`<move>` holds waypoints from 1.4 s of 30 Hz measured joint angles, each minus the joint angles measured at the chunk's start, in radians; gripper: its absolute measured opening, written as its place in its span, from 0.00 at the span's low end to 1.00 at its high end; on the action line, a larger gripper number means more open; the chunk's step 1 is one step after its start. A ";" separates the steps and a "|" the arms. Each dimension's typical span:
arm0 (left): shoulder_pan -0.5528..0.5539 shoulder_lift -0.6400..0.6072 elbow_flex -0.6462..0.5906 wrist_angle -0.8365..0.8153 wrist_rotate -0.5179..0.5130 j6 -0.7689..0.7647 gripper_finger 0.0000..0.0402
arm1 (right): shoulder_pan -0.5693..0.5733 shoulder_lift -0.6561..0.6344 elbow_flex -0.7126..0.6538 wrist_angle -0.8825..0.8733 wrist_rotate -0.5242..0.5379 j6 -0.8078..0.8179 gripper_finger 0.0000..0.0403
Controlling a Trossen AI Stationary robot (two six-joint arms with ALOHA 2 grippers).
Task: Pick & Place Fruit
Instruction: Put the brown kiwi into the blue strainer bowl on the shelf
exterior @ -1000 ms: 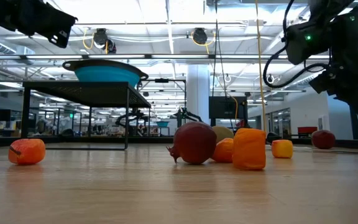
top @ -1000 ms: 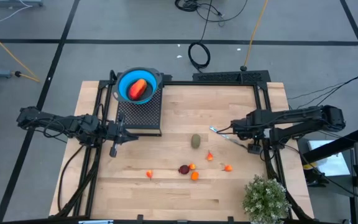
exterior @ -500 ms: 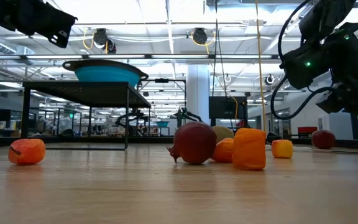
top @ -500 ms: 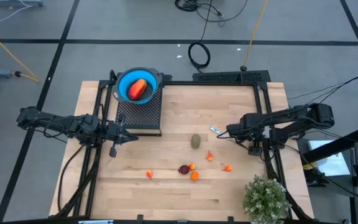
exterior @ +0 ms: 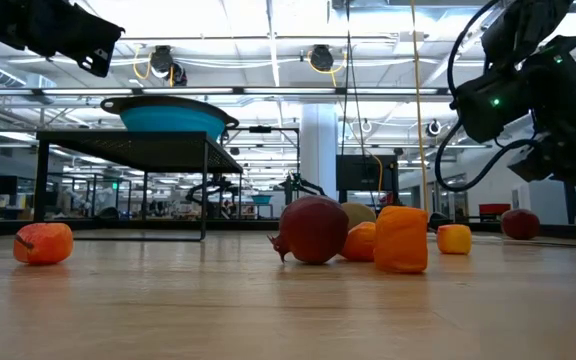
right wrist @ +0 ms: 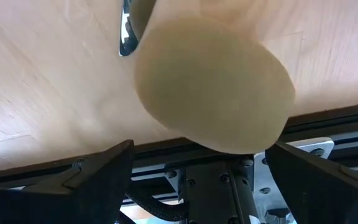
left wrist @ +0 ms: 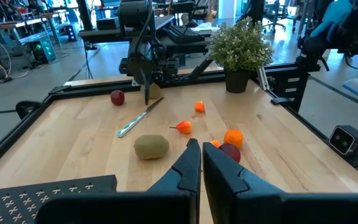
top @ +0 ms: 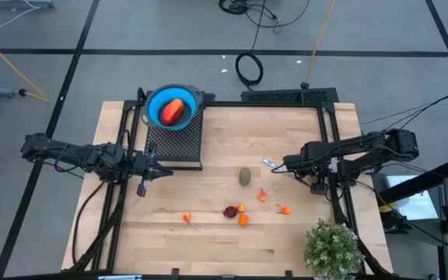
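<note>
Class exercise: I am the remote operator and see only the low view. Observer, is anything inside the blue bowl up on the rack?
Observer: Yes. The high view shows one red-orange fruit lying in the blue bowl.
Operator: Is there anything on the table besides fruit?
Observer: A thin silvery-blue utensil lies flat on the wood, between the brownish-green oval fruit and the right gripper.
Operator: Anything else I should steer around?
Observer: A bushy green potted plant stands at the table corner on the right arm's side, at the bottom of the high view.
</note>
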 joint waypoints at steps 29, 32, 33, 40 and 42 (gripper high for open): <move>0.000 0.000 0.000 -0.001 0.000 0.000 0.05 | 0.030 0.001 0.120 -0.023 0.050 -0.064 0.89; 0.000 0.000 0.000 -0.002 0.000 0.000 0.05 | 0.038 0.015 0.119 -0.010 0.073 -0.061 0.89; 0.000 0.000 0.000 -0.002 0.000 0.000 0.05 | 0.039 0.024 0.119 -0.009 0.079 -0.059 0.89; 0.000 0.001 0.000 -0.009 0.000 0.000 0.05 | 0.037 0.122 0.114 -0.006 0.087 -0.054 0.89; 0.000 0.001 0.000 -0.009 0.000 -0.003 0.05 | 0.037 0.156 0.114 -0.007 0.104 -0.050 0.89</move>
